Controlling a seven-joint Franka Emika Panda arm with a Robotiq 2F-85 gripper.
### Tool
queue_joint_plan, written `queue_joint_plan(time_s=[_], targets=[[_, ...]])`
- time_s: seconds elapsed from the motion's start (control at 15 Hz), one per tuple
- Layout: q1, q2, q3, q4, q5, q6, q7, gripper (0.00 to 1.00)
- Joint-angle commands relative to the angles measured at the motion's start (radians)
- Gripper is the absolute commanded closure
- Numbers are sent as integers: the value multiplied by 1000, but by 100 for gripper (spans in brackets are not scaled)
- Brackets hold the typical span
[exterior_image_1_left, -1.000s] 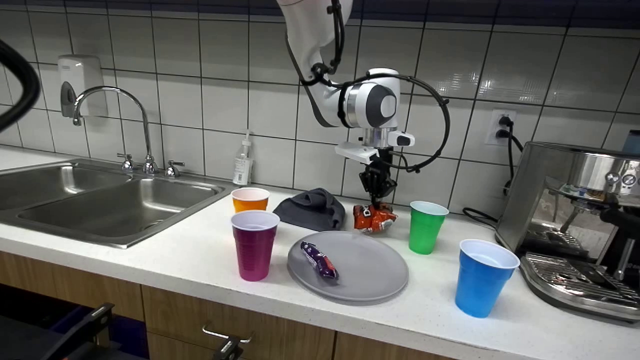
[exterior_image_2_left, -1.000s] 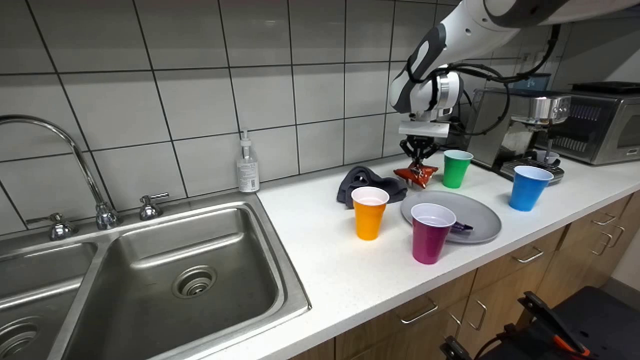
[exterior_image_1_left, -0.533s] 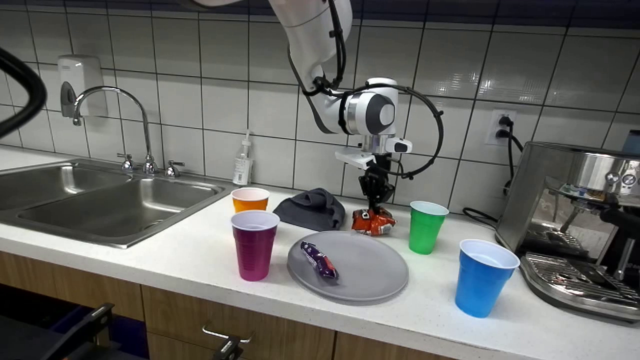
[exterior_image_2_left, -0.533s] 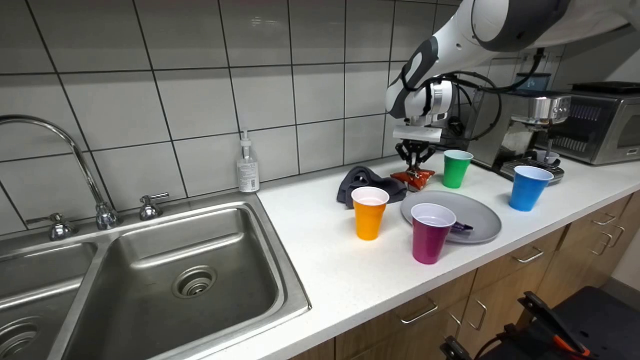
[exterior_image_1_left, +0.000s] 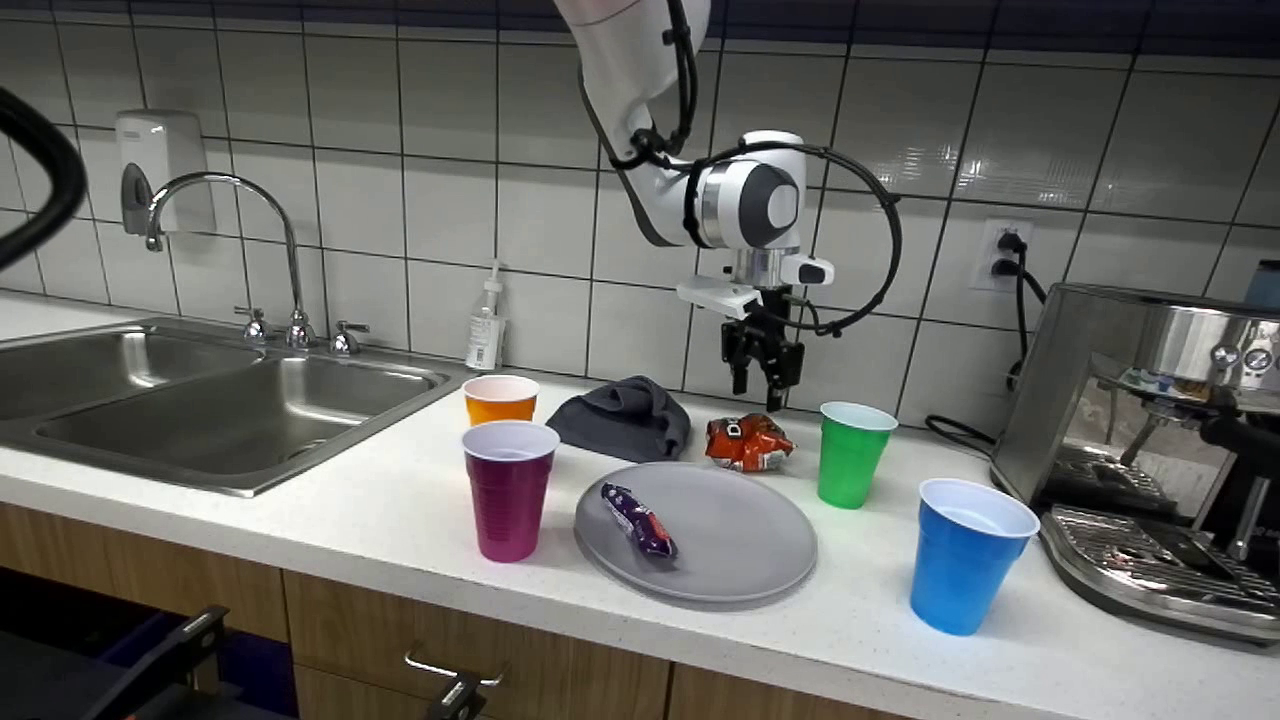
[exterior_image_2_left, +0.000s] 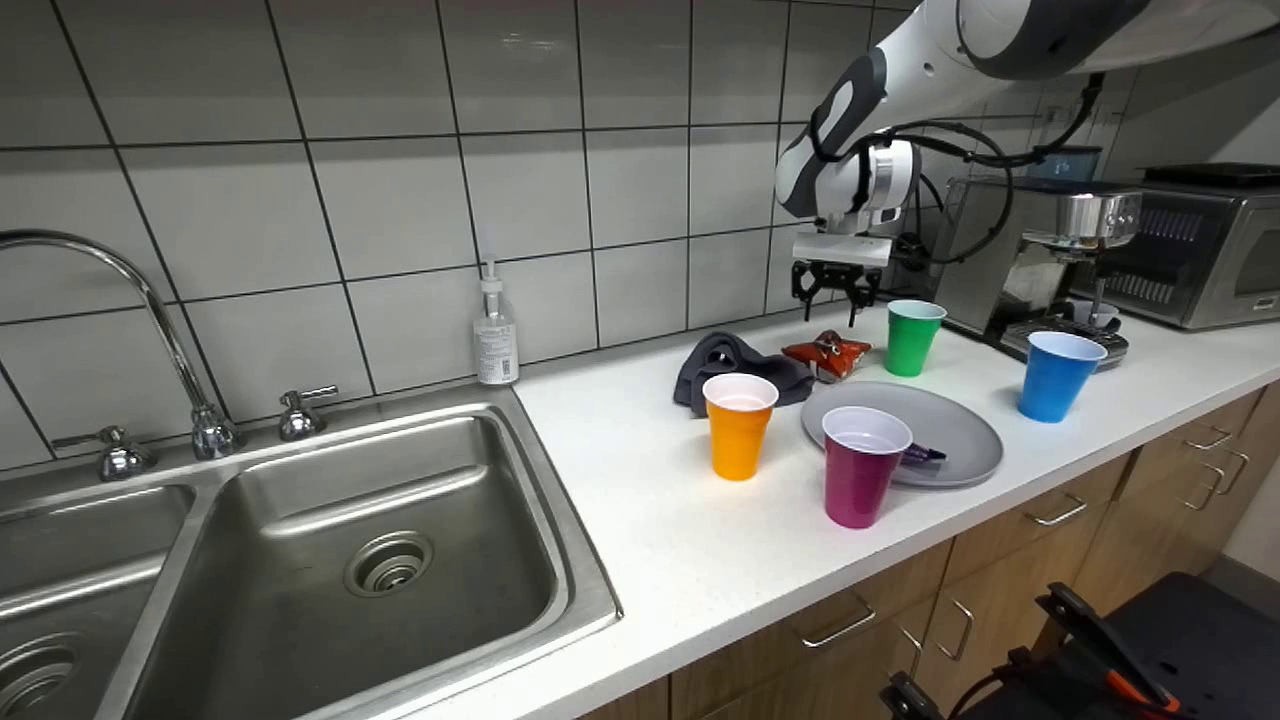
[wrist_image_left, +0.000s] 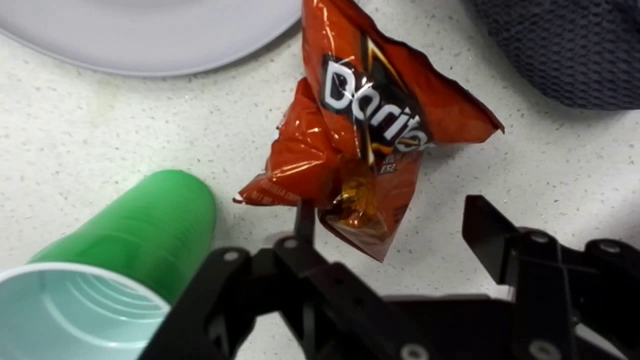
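We are observing the gripper (exterior_image_2_left: 830, 318) hanging just above the red Doritos bag (wrist_image_left: 367, 130), its jaws spread apart and clear of it. The bag is lying toward the back edge of the counter surface (exterior_image_1_left: 400, 480), between the grey cloth (exterior_image_1_left: 625, 425) and the green cup (exterior_image_1_left: 855, 460). Nearer the front edge, the plate (exterior_image_1_left: 740, 540) is bearing a purple packet (exterior_image_1_left: 638, 520).

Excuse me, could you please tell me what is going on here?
A robot arm has its gripper hanging open just above a red Doritos bag, holding nothing. The bag lies on the counter between a dark cloth and a green cup. Nearby, a gray plate holds a purple packet.
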Motion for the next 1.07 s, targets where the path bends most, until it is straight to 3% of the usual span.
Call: queue_joint_plan(time_s=[0.0,0.6,1.0], targets=[[-21,-116,18,-134,2,3,-81,0],[-33,-263,13,-387,-13,20,-214,0],[-37,-392,20,-584,-44,71,-380,0]])
